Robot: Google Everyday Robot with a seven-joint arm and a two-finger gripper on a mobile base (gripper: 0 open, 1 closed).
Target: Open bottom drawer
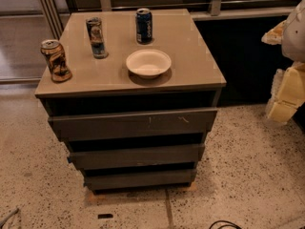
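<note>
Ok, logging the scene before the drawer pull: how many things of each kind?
Cans: 3 (orange-brown can, grey-blue can, dark blue can)
White bowl: 1
Drawer fronts: 3 (top front, middle front, bottom drawer)
Total: 7
The gripper is at the right edge, apart from the cabinet.

The cabinet [200, 66] stands on a speckled floor [248, 175] with 3 dark fronts. The bottom drawer [140, 179] is lowest, just above the floor. On top are an orange can [55, 60], a grey can [96, 37], a blue can [144, 26] and a white bowl [148, 62]. The pale gripper [284, 99] hangs at the right edge, well apart from the cabinet.
</note>
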